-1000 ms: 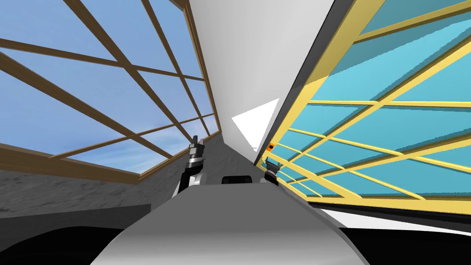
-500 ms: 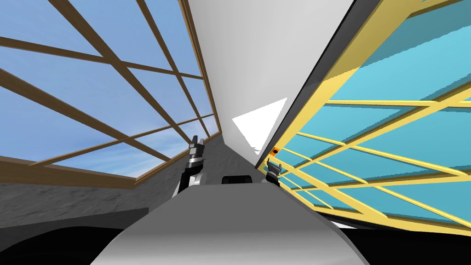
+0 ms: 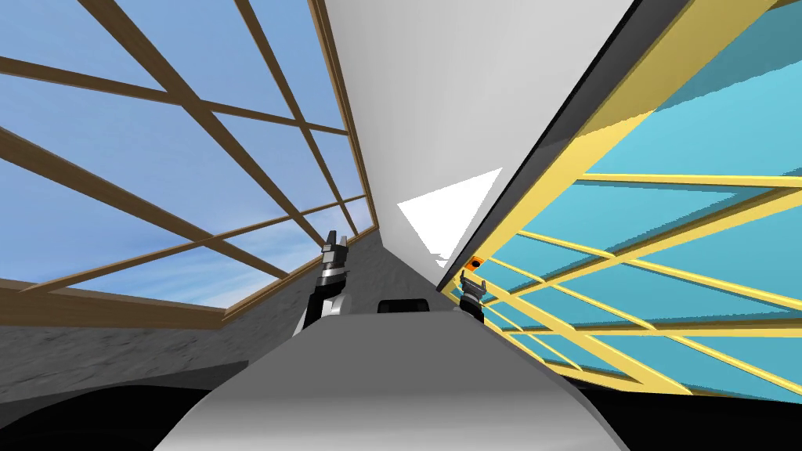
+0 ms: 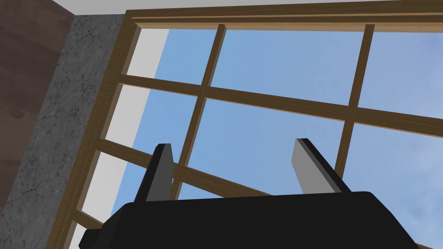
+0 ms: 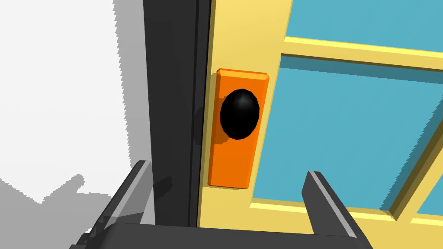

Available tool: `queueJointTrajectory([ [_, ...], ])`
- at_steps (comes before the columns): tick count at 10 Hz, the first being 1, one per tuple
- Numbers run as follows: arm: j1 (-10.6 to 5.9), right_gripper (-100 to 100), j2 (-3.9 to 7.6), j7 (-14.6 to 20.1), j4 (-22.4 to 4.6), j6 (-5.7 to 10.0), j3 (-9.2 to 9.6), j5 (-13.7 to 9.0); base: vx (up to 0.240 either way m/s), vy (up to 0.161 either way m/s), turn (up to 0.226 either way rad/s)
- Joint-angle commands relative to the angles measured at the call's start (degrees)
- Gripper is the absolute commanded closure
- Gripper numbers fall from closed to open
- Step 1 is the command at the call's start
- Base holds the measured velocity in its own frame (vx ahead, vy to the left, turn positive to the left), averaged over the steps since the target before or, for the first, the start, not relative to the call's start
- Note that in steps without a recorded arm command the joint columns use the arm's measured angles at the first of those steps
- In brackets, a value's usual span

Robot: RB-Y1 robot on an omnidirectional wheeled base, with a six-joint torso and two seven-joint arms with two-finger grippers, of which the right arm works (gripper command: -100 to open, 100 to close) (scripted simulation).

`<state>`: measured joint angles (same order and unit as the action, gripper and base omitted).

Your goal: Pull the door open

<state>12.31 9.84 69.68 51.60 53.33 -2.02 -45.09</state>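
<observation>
Left hand [image 4: 233,147], spread, sits at 9 o'clock of the right hand [image 5: 228,167], away from the yellow door [image 5: 346,108]. The right hand's 2 fingers are spread; the black knob [image 5: 240,113] lies at its 12 o'clock, not yet between them.

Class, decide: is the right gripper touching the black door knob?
Apart. In the right wrist view the right gripper's open fingers end short of the black knob, with orange plate showing between.
</observation>
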Motion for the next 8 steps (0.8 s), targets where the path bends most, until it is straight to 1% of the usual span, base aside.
queueJointTrajectory([
  [1, -0.67, -100, 1.28, 2.86, -2.81, 0.53, -0.69, 1.04, 0.101, 0.018, 0.015],
  [6, -2.23, -100, 5.45, 10.37, -9.03, 0.57, -3.37, 3.76, 0.100, 0.000, 0.018],
  [7, -2.78, -100, 6.92, 12.98, -11.20, 0.58, -4.30, 4.71, 0.122, -0.003, 0.028],
  [8, -3.01, -100, 7.54, 14.09, -12.13, 0.59, -4.70, 5.11, 0.140, 0.000, 0.026],
])
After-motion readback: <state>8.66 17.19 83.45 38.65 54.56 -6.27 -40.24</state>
